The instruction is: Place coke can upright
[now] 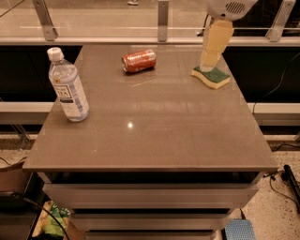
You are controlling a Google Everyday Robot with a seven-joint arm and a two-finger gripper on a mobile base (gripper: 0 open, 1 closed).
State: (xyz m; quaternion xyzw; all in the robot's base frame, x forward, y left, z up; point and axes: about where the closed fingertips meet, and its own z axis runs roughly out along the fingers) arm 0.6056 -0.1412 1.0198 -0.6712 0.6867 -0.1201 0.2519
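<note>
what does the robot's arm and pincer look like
The pincer is a pale cream-yellow piece, long and narrowing toward its tip. It hangs from a rounded white wrist housing with a dark slotted vent. No cables or markings show on it. It is over the far right of the table, by the green-and-yellow sponge.
</note>
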